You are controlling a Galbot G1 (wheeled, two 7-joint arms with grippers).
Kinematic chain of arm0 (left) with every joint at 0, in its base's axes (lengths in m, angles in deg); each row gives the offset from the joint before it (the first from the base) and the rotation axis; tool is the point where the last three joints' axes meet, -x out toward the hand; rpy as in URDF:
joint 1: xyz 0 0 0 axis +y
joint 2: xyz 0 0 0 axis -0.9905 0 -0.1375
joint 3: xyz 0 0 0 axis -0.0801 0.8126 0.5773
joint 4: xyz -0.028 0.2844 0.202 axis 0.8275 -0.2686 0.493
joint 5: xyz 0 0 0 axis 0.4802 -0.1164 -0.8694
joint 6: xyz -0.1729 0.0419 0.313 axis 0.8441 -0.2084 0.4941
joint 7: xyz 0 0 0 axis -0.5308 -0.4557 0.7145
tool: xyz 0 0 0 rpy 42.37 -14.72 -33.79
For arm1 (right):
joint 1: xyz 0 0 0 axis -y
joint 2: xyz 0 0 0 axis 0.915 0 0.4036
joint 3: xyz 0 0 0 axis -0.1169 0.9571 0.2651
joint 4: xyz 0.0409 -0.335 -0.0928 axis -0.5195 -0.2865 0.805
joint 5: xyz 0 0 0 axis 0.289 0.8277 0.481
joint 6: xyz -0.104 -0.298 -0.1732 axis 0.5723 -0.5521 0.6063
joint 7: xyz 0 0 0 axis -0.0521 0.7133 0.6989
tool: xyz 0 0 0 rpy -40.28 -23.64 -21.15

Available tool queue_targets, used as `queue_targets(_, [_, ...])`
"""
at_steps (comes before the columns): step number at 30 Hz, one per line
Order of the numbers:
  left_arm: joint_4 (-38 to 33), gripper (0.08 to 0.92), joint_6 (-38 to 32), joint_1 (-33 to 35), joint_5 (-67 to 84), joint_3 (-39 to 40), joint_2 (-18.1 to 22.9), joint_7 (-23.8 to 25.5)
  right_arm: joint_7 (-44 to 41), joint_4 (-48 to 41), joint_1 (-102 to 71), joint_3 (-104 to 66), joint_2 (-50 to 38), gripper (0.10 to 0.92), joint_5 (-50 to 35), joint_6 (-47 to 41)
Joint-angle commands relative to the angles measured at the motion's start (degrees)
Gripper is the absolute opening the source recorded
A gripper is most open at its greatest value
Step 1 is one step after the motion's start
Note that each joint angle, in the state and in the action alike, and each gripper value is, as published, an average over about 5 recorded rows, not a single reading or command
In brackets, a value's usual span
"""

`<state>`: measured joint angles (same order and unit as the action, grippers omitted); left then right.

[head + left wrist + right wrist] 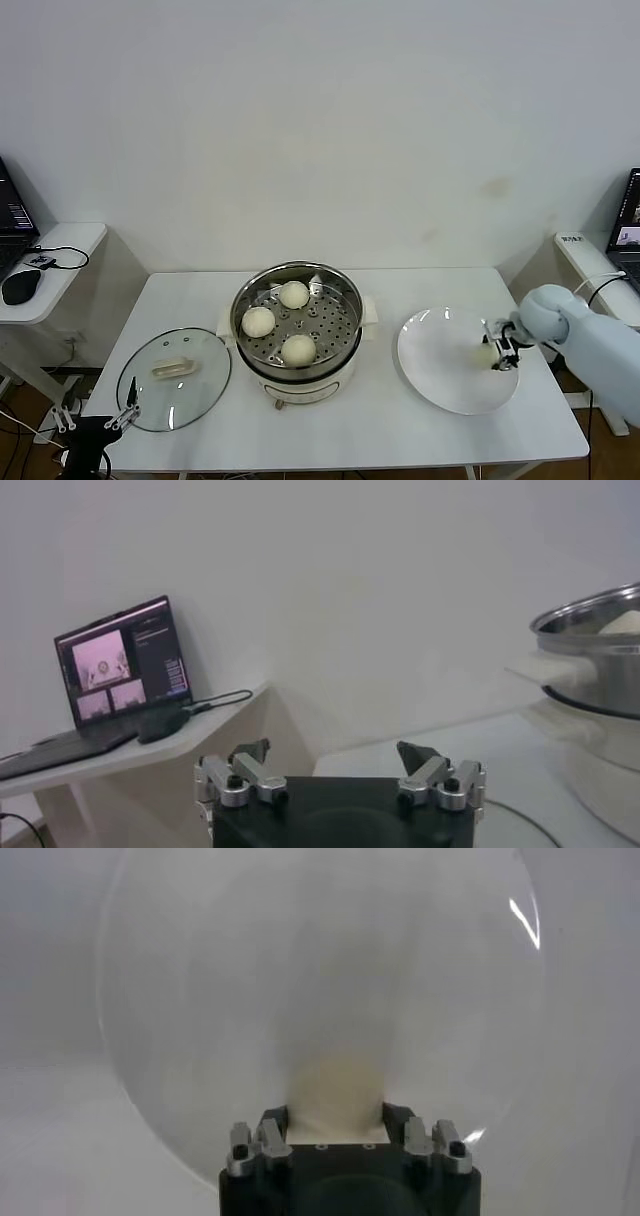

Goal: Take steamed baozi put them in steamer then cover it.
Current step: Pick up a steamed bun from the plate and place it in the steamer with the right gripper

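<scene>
While the head view shows the right hand point(497, 353) low over the flat round white plate point(440, 345), the right wrist view shows its fingers point(274, 1123) pressed against the sides of the fourth smooth cream-white baozi point(335, 1093), grasping it. Three more baozi point(298, 349) sit in the shiny round steel steamer point(296, 325) mid-surface. Beside it lies a round glass lid point(175, 378), near the released, parked left hand point(340, 770).

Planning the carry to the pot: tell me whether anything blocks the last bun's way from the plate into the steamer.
Nothing visible does. The right gripper is around the last baozi on the white plate. The table between plate and steamer is bare; the steamer is uncovered, with the glass lid on its far side.
</scene>
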<state>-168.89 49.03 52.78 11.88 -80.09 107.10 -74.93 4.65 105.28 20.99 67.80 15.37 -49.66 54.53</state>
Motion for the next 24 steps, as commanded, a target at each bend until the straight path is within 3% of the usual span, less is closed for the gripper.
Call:
queue_targets(1, [-0.1, 0.823, 0.1, -0.2, 0.1, 0.2, 0.0, 0.0, -0.9, 5.8, 9.7, 4.4, -4.6, 0.594, -7.7, -2.0])
queue_targets(7, [-0.2, 0.823, 0.1, -0.7, 0.0, 1.2, 0.2, 0.0, -0.8, 12.1, 31.0, 19.8, -5.7, 0.597, -18.7, -5.7])
queue_targets(13, [-0.2, 0.823, 0.1, -1.3, -0.1, 2.0, 0.5, 0.0, 1.3, 14.7, 51.1, 35.2, 2.4, 0.602, -30.3, -10.4])
queue_targets(24, [-0.6, 0.823, -0.1, -1.4, -0.2, 1.5, 1.0, -0.1, 10.0, 14.5, 55.8, 43.3, 21.8, 0.611, -44.9, -23.9])
